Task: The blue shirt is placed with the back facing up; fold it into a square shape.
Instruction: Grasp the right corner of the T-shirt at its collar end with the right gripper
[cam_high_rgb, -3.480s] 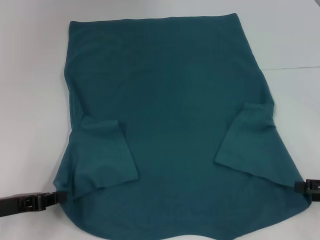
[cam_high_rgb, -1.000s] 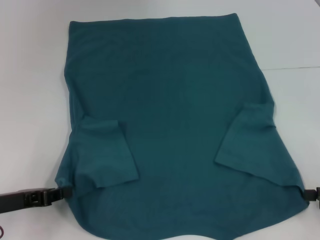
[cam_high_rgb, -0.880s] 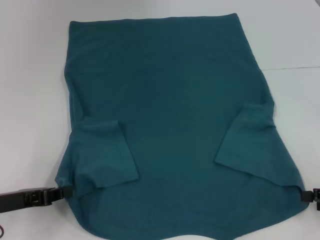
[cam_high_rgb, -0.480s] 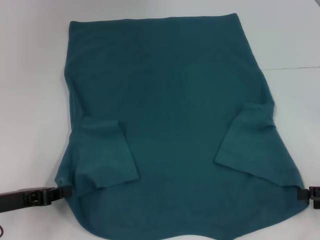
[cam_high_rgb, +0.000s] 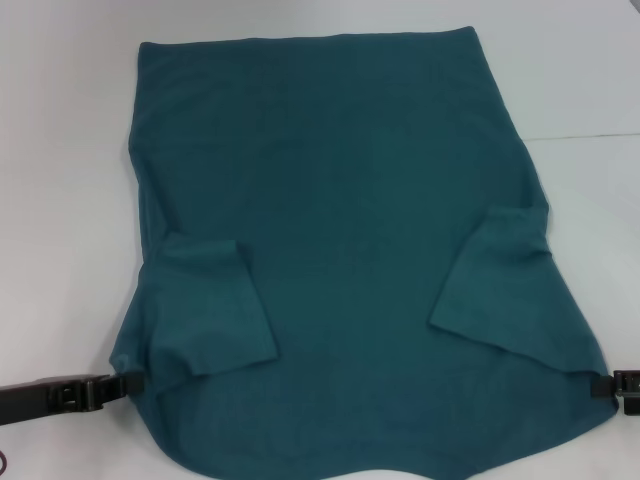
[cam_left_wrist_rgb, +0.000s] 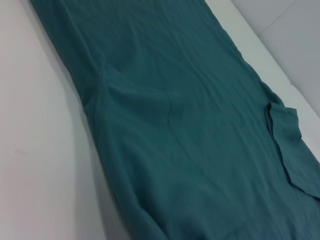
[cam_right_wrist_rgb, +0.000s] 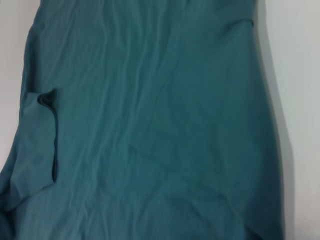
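1. The blue shirt (cam_high_rgb: 340, 250) lies spread flat on the white bench (cam_high_rgb: 60, 150), plain side up, both sleeves folded in over the body.
2. My left gripper (cam_high_rgb: 128, 384) sits at the shirt's near-left corner, jaws pinching the fabric edge.
3. My right gripper (cam_high_rgb: 606, 386) is at the near-right corner; can't tell how its jaws stand.

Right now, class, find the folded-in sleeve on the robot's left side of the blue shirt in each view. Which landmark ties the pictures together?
Head view: left sleeve lies low on the left, folded onto the blue shirt.
Left wrist view: left sleeve near the centre.
Right wrist view: not identifiable.
Shared landmark: the opposite sleeve.
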